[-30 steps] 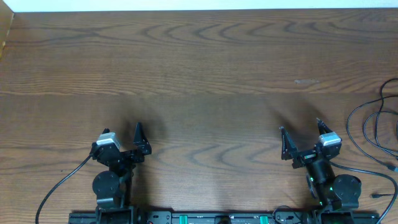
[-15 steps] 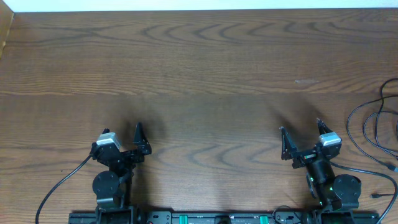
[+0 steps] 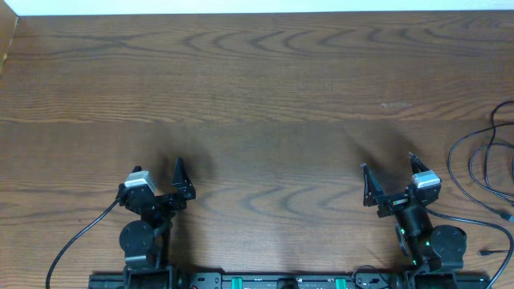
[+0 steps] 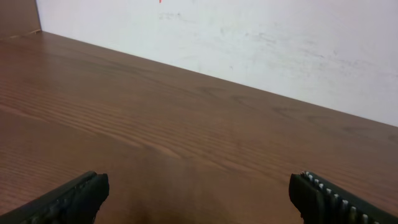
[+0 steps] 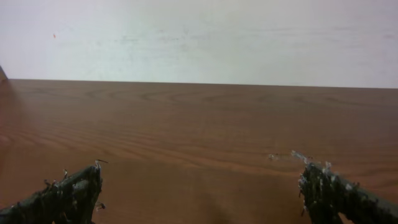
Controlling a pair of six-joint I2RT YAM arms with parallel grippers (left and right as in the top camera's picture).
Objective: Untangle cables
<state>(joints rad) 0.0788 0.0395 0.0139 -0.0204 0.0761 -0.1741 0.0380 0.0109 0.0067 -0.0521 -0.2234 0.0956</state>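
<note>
Several thin black cables lie in loose overlapping loops at the table's right edge and run out of the overhead view. A small plug end rests near the right arm's base. My right gripper stands open near the front edge, well left of the loops, with bare wood between its fingers. My left gripper is open too, far from the cables at the front left, and holds nothing. Neither wrist view shows any cable.
The brown wooden table ends at a white wall along the back. A raised wooden edge borders the far left corner. A thicker black cord trails from the left gripper's wrist camera.
</note>
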